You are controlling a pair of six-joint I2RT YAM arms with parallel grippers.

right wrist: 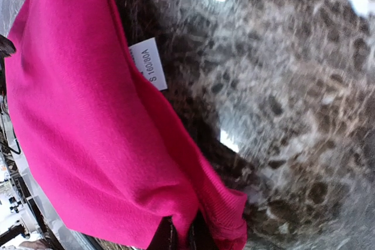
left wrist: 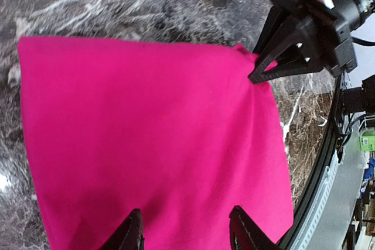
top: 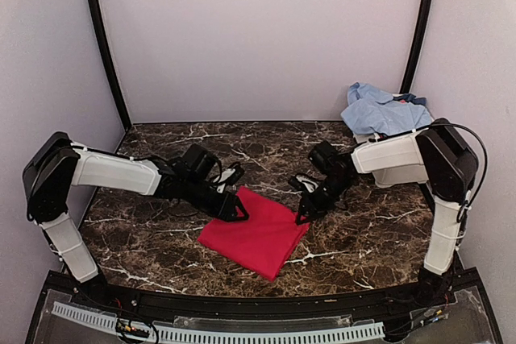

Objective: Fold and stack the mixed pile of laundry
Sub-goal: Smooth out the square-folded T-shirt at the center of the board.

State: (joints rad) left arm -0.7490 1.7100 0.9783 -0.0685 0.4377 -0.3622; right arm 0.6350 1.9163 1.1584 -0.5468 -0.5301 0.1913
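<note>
On the left, the left gripper (top: 236,213) reaches low over the dark brown marble-patterned tabletop (top: 153,239) to the left edge of a flat, folded red-pink cloth garment (top: 256,238). This garment lies near the middle of the tabletop, toward the near edge. In the left wrist view its jaws stand apart over the cloth, which is spread smooth beneath them and not pinched. At the garment's right corner the right gripper (top: 305,213) comes down from the other side. Its jaws are nearly together on that corner, and the fabric puckers slightly where they nip it. The right wrist view shows a small white printed label (right wrist: 148,64) sticking out from the folded edge. Well apart from all this, at the far right back corner, a crumpled light-blue collared shirt (top: 377,112) lies in a heap.
</note>
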